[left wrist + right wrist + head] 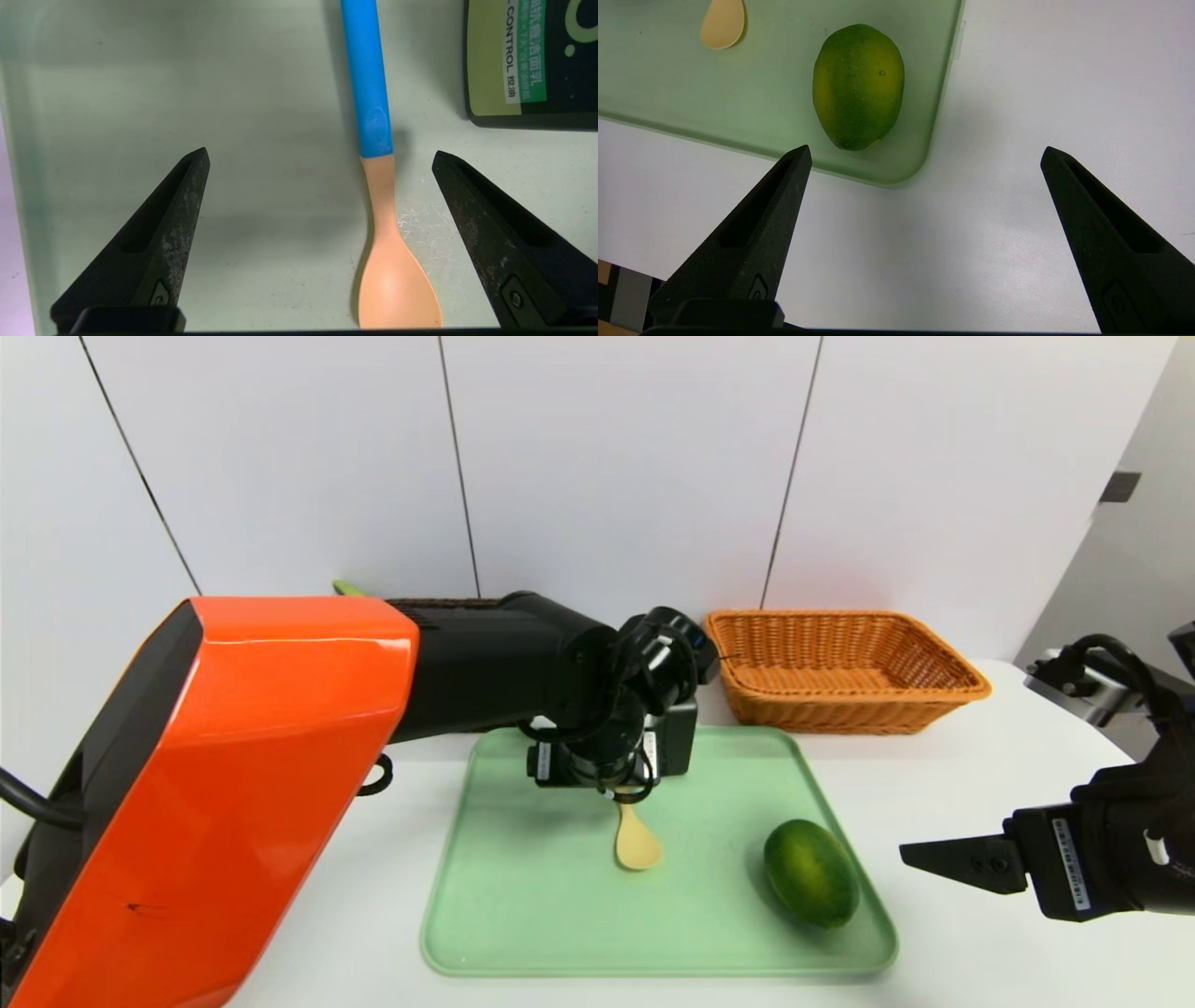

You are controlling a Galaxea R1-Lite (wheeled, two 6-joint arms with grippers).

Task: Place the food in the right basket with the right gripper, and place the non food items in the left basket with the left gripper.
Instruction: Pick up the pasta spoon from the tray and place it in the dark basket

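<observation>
- Left gripper [320, 156]: positioned over the green tray [523, 933], fingers [163, 233] spread wide and released, straddling the spoon [380, 210] without touching it.
- Spoon: flat on the tray near its centre, bowl toward 6 o'clock in the head view.
- Black bottle [532, 60]: on the tray just beside the spoon's blue handle.
- Lime [810, 872]: on the tray at 4 o'clock from the spoon, near the tray's corner.
- Right gripper [924, 154]: above the white desk [1017, 210] at 3 o'clock of the tray, fingers released, empty.
- Orange-tan basket [845, 667]: on the desk at 1 o'clock of the tray.
</observation>
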